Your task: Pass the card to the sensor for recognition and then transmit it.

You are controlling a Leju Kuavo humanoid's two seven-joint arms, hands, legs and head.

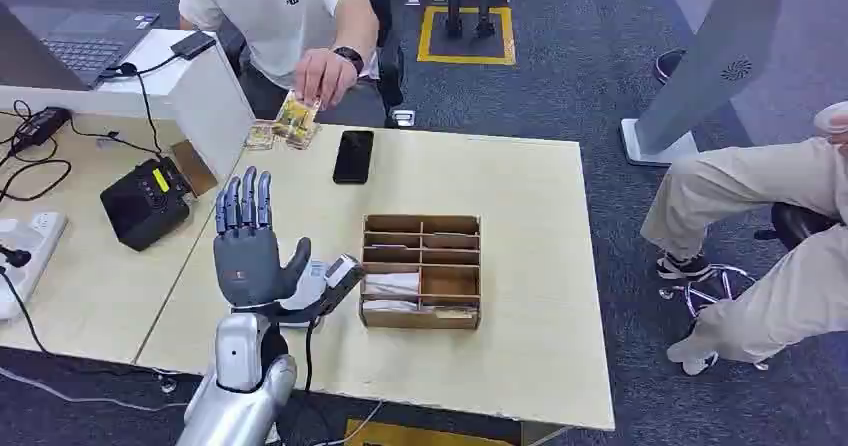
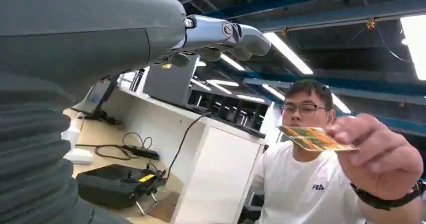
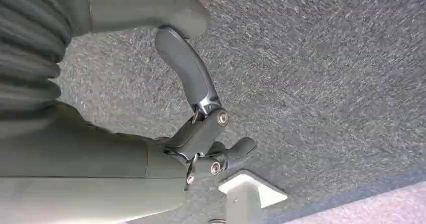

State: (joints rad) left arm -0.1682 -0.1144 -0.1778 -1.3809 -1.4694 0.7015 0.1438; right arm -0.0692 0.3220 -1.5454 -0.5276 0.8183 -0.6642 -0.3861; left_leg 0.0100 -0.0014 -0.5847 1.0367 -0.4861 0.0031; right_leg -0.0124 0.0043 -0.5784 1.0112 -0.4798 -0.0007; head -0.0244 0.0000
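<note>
Left hand (image 1: 247, 251) raised over the near-left part of the bench (image 1: 520, 296), palm facing forward, fingers (image 1: 243, 201) straight and spread toward 12 o'clock, thumb out toward 3 o'clock; it holds nothing. In the left wrist view the fingers (image 2: 226, 33) reach toward the person.

Card (image 1: 296, 116) is off the bench, pinched in the person's hand (image 1: 322, 74) at 12 o'clock from the left hand, above the far-left bench edge. In the left wrist view the card (image 2: 314, 137) lies nearly flat, patterned yellow-green, well apart from the robot's fingers.

Handheld scanner (image 1: 340, 272) sits just at 3 o'clock of the left hand. Brown divided organiser box (image 1: 421, 269) beyond it at 3 o'clock. Black phone (image 1: 354, 156) at 12 o'clock of the box.

Right hand (image 3: 201, 138) hangs over grey carpet (image 3: 326, 73), fingers curled in, nothing in them.
</note>
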